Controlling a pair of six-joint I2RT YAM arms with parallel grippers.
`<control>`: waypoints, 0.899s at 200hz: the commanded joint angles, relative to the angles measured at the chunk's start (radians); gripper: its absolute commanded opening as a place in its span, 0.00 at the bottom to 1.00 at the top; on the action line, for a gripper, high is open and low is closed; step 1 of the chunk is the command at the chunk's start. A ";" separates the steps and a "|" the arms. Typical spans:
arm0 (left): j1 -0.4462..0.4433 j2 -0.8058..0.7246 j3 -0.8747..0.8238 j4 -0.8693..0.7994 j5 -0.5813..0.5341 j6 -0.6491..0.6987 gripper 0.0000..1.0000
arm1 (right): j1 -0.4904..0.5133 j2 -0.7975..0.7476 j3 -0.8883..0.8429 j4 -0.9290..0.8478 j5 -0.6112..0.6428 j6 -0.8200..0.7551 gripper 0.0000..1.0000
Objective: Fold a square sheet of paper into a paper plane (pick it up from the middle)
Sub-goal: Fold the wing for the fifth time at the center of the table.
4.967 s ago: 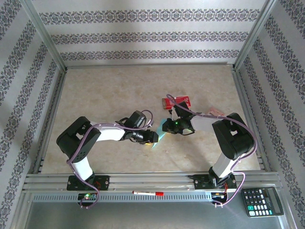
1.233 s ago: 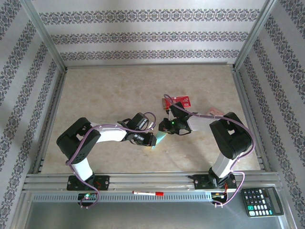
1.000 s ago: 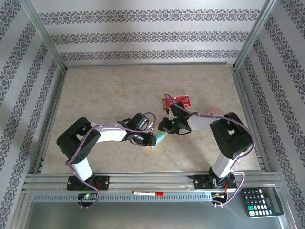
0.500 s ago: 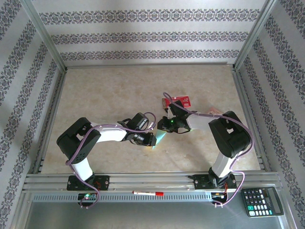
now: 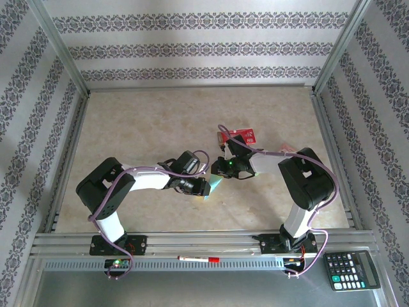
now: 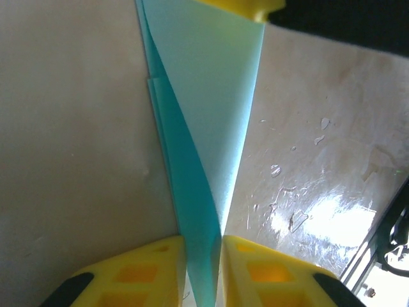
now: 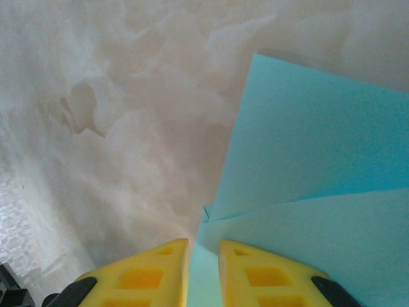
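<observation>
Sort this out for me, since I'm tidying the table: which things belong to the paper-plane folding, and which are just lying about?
In the job: blue paper sheet, left pincer, right pincer, both part-open at it.
Lying about: red packet, calculator, red pen.

We see left gripper (image 5: 203, 188) and right gripper (image 5: 222, 170) nose to nose mid-table (image 5: 140, 121), with a sliver of light-blue paper (image 5: 216, 184) between them. Red packet (image 5: 240, 135) just behind right gripper. Calculator (image 5: 351, 269) sits off the table, near-right corner.
</observation>
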 commanded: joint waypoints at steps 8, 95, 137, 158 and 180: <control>-0.010 -0.013 0.000 -0.097 0.009 0.018 0.26 | -0.014 0.023 -0.017 0.000 0.013 -0.025 0.21; -0.025 -0.224 -0.041 -0.032 -0.048 0.005 0.24 | -0.017 0.026 -0.030 0.002 0.013 -0.026 0.21; -0.046 -0.152 0.002 0.045 0.004 -0.012 0.11 | -0.018 0.021 -0.034 0.001 0.015 -0.026 0.21; -0.046 -0.105 0.024 0.039 0.000 0.003 0.09 | -0.018 0.022 -0.033 0.001 0.013 -0.026 0.21; -0.038 -0.073 0.031 0.041 -0.016 0.011 0.08 | -0.018 0.022 -0.032 0.000 0.012 -0.026 0.21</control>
